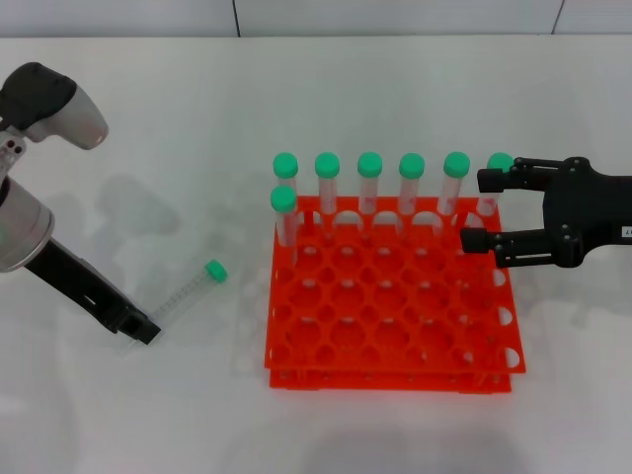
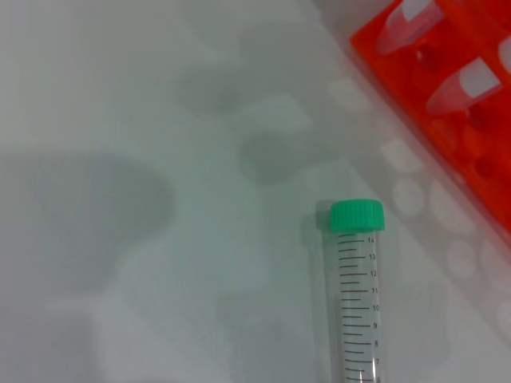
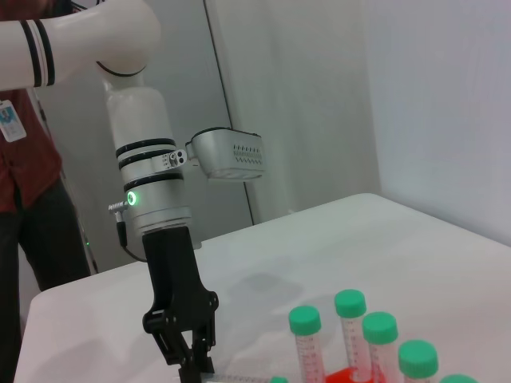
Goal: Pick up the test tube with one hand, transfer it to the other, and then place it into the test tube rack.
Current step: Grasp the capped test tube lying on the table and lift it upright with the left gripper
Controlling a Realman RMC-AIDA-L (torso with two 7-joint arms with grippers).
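Note:
The test tube (image 1: 183, 296) lies slanted on the white table left of the orange-red test tube rack (image 1: 395, 331), green cap toward the rack. My left gripper (image 1: 141, 330) reaches down to its capless end, and its fingertips are closed on it; the right wrist view shows this gripper (image 3: 194, 365) pinched on the tube at the table. The left wrist view shows the test tube (image 2: 357, 295) with its printed scale, and a corner of the rack (image 2: 479, 120). My right gripper (image 1: 482, 210) hovers open over the rack's back right corner, holding nothing.
Several green-capped tubes (image 1: 369, 183) stand along the rack's back row, one more (image 1: 284, 212) at the left of the second row. A person in a red shirt (image 3: 24, 199) stands beyond the table behind the left arm.

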